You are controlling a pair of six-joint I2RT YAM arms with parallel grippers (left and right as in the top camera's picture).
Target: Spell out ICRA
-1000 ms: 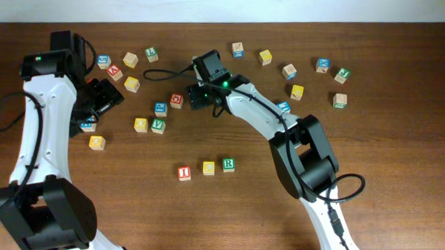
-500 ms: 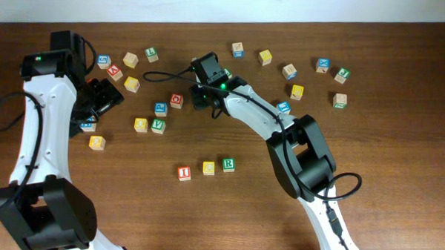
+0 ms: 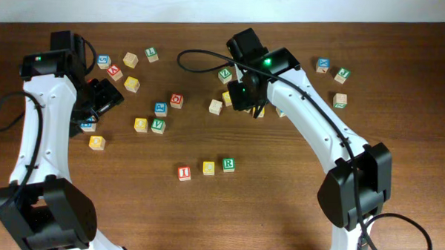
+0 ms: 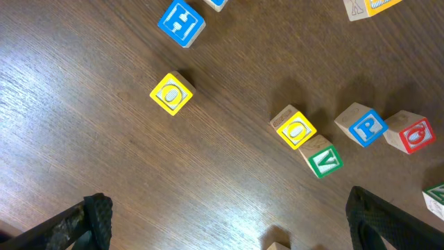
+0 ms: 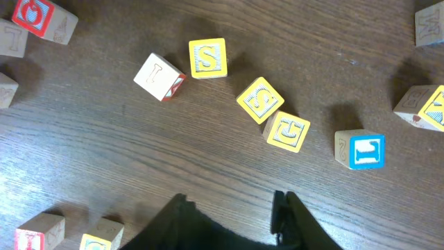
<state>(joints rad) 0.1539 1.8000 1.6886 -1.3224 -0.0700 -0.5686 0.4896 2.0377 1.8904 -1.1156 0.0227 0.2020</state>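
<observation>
The red "I" cube (image 3: 184, 173), yellow "C" cube (image 3: 208, 167) and green "R" cube (image 3: 228, 164) stand in a row at the table's front middle. The "I" (image 5: 35, 236) and "C" (image 5: 97, 239) also show at the bottom left of the right wrist view. I cannot read a red "A" face on any cube. My right gripper (image 3: 244, 102) (image 5: 232, 222) is open and empty above the table, among cubes at the back middle. A pale cube (image 3: 216, 106) (image 5: 159, 76) with a red side lies just to its left. My left gripper (image 3: 103, 97) (image 4: 229, 236) is wide open and empty at the left.
Loose cubes lie scattered across the back half: a red one (image 3: 176, 100), blue (image 3: 161, 108), yellow (image 3: 140, 124) and green "V" (image 3: 158, 126) left of centre. Yellow "S" (image 5: 208, 59) and blue "L" (image 5: 365, 151) cubes lie near the right gripper. More cubes lie at the back right (image 3: 340, 100).
My right arm has swung to the right, away from the red cube. The pale cube now shows where the gripper was. The left arm has not moved.
</observation>
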